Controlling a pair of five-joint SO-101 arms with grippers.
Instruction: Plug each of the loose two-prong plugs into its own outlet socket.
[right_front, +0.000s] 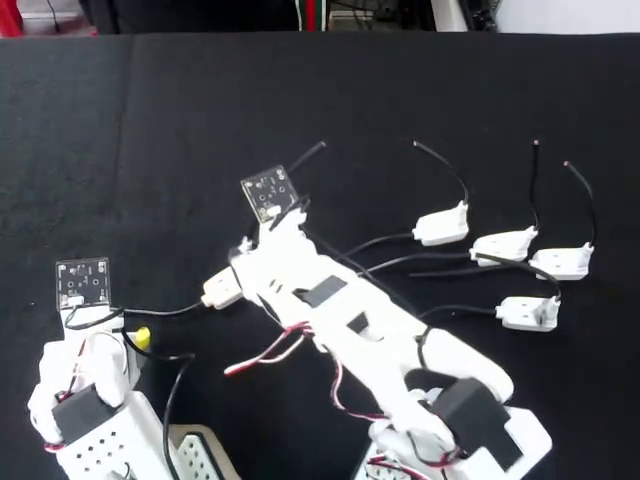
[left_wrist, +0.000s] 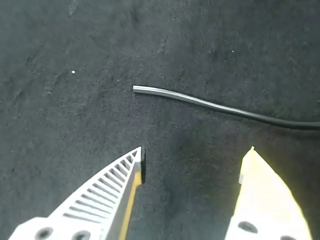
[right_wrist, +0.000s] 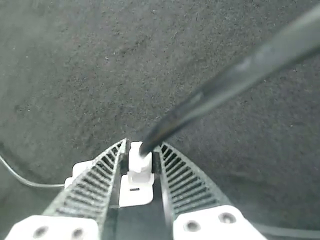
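Observation:
My right gripper (right_wrist: 143, 144) is shut on a white two-prong plug (right_wrist: 135, 176), whose black cable (right_wrist: 235, 75) runs away from the fingers. In the high view that arm stretches to the table's middle, the small black circuit board of its wrist camera near its tip. A white outlet socket lies just beside the arm. My left gripper (left_wrist: 197, 150) stands open over the cloth, near a loose black cable end (left_wrist: 136, 89). A second camera board sits on the left arm (right_front: 85, 380).
Several more white outlet sockets, with plugs (right_front: 440, 225) (right_front: 505, 245) (right_front: 560, 262) (right_front: 527, 313) already in them, lie with their black cables at the right of the black cloth. Red and white wires (right_front: 270, 355) trail under the right arm. The far end of the cloth is open room.

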